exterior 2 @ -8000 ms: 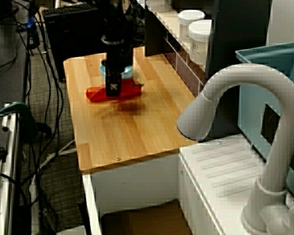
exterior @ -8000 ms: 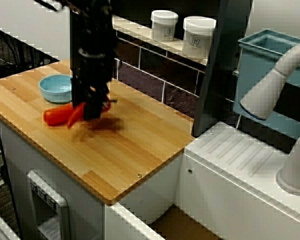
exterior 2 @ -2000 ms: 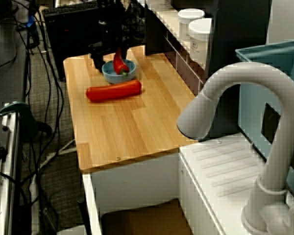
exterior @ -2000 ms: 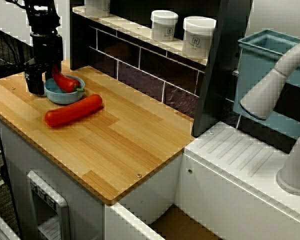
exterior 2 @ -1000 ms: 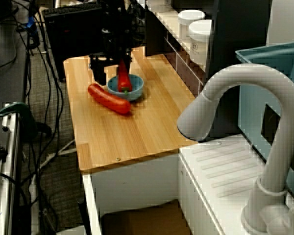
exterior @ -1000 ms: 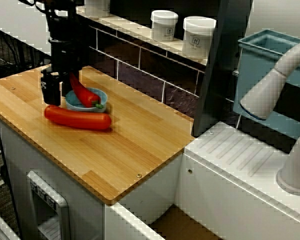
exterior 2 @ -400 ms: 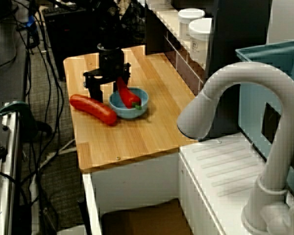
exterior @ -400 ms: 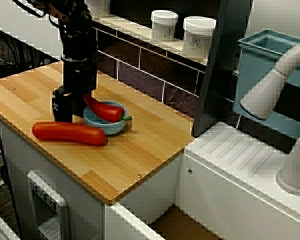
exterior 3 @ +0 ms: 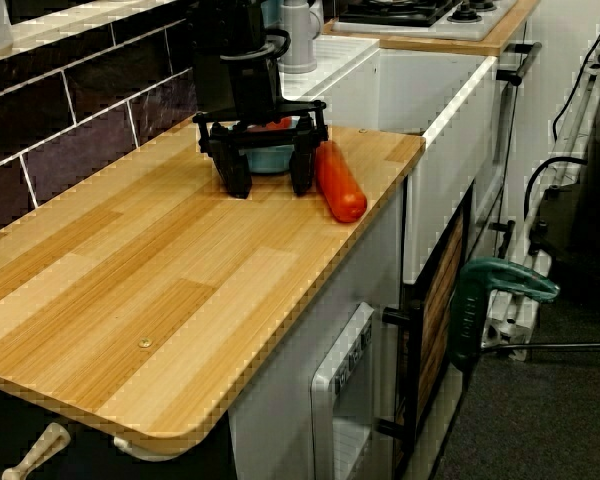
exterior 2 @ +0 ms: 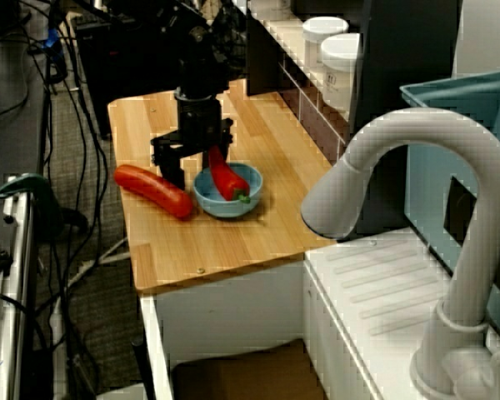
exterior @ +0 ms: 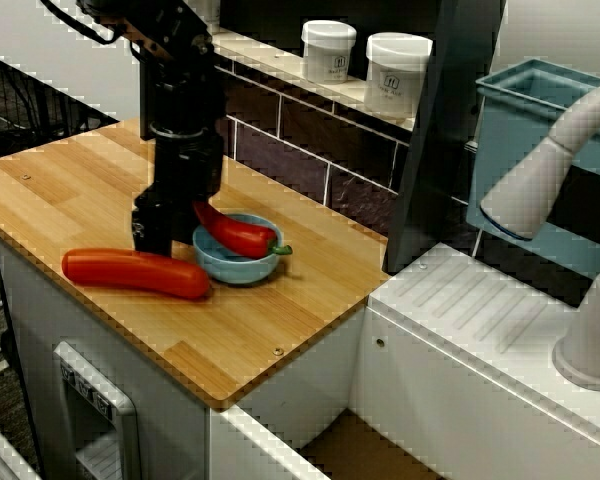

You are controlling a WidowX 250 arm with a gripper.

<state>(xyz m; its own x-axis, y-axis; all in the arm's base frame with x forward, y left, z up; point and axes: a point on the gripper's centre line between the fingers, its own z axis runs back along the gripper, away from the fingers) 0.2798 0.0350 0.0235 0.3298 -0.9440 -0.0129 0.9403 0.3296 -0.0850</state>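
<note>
Moved: bowl (exterior: 236, 268), pepper (exterior: 238, 235) and hand (exterior 3: 268, 182) are sliding toward the surface's (exterior: 280, 310) sink-side edge.
Hand: standing spread, gripping nothing.
Progress: pepper is lying in bowl; sausage (exterior: 130, 272) is lying outside.

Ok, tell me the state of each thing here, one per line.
Blue bowl: upright on the counter.
Red pepper: leaning inside the bowl.
Tool: open, fingertips down at the bowl.
Long red vegetable: lying flat on the counter.
White jars: upright, lids on.

Even indoor light, soft shadows, slight blur, jagged edge artefacts.
</note>
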